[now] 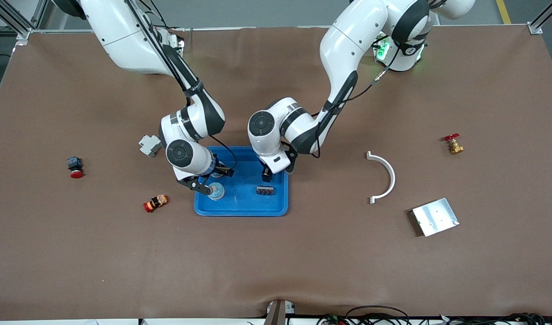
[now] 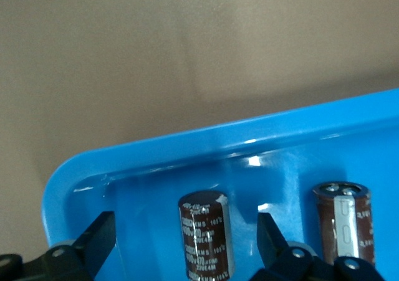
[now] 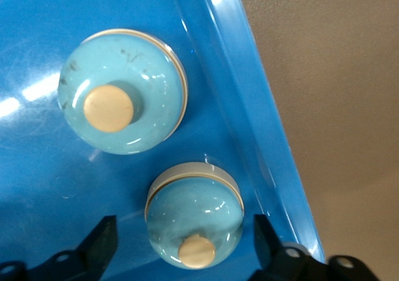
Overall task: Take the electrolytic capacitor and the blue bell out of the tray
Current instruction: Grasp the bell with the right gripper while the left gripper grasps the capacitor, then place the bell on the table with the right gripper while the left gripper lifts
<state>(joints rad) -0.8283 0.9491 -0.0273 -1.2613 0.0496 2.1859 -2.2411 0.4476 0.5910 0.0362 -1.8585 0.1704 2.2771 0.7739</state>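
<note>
Two glossy teal bells (image 3: 123,91) with cream buttons, brown capacitors (image 2: 206,240)

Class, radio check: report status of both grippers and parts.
Left gripper open over capacitor in blue tray. Right gripper open around bell in tray. Nothing obstructing.

Glossy plastic on a matt tabletop.
I saw the blue tray (image 3: 274,162) shine like smooth plastic, both bells (image 3: 123,91) glazed and lightly scuffed, capacitors (image 2: 206,240) in glossy brown sleeves, the tabletop (image 1: 122,253) matt brown and cloth-like.
</note>
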